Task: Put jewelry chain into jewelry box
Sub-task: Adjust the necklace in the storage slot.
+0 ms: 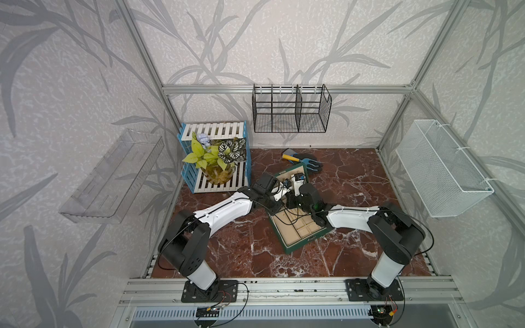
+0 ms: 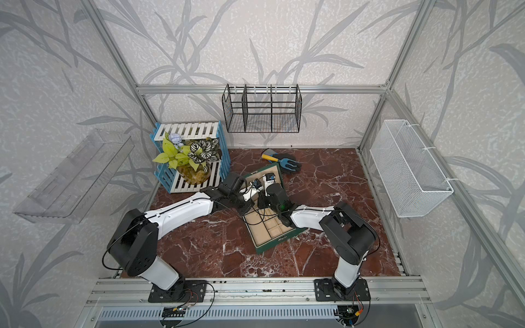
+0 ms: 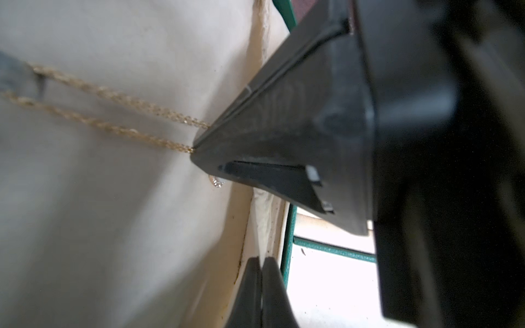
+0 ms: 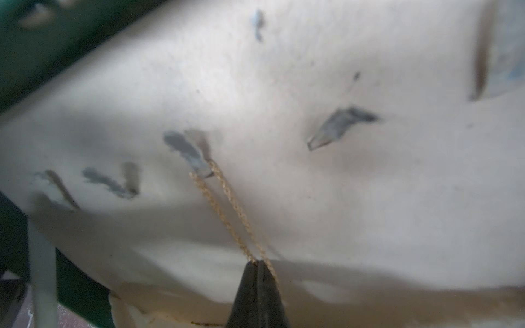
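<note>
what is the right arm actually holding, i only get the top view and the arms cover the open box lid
Observer: The right gripper is shut on the jewelry chain; its wrist view shows both strands pinched at the fingers' tips.
Operator: is the chain loose or caught on something
Observer: It loops over a small hook on the lid lining of the jewelry box, and both strands run straight from the hook to the fingers.
Operator: and the left one
Observer: The left gripper is shut close to the lining, with nothing visible between its fingers.
</note>
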